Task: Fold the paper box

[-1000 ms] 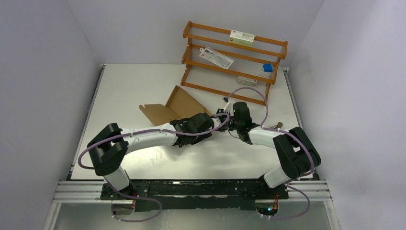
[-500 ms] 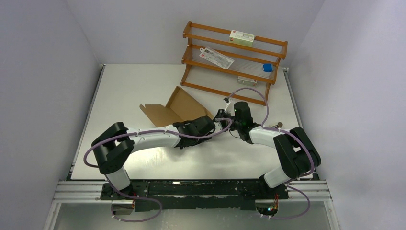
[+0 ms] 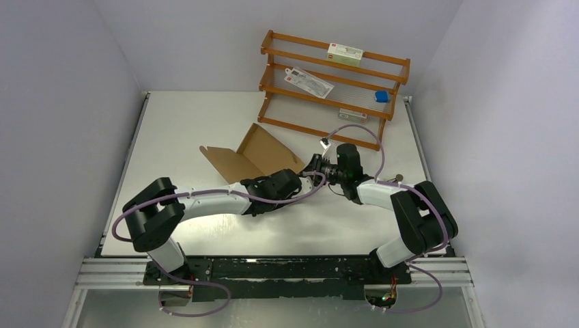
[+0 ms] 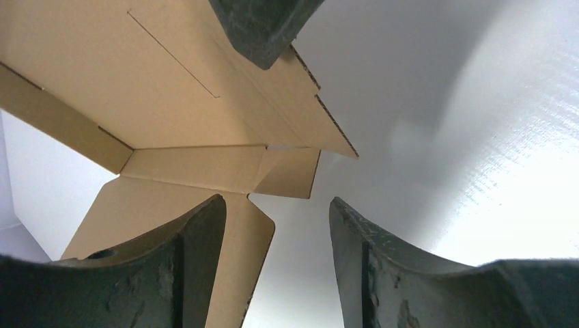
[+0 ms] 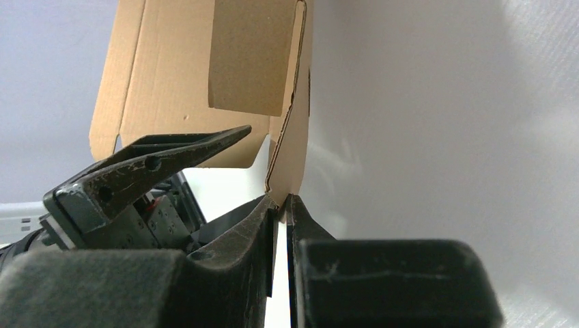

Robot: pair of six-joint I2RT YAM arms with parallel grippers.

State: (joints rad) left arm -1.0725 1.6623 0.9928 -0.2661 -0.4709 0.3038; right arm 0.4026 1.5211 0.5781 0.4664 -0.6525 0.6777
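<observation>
Right here in the middle of the white table [image 3: 191, 130], just in front of the orange wooden rack [image 3: 334, 82], sits the plain brown corrugated paper box [image 3: 256, 154], half opened, one big panel tipped up and the flaps splayed. My right gripper [image 5: 281, 205] is pinched together on the thin lower corner of that raised panel, holding it on edge. My left gripper [image 4: 276, 205] comes in low from the other side with its jaws apart and nothing clamped; a rounded side flap lies just beside my left finger [image 4: 198, 246], partly in the gap. Now the dicey part, as I judge it: my right hold is only a sliver of cardboard at a corner, so any sideways tug from the left could pull the panel out and let it flop back down. If I close the left jaws now, I could catch the flap off its crease and kink it instead of folding cleanly. The tabletop looks slick, so a push could slide the whole sheet rather than bend it. And my two wrists are very near each other; a careless swing could knock them together.
</observation>
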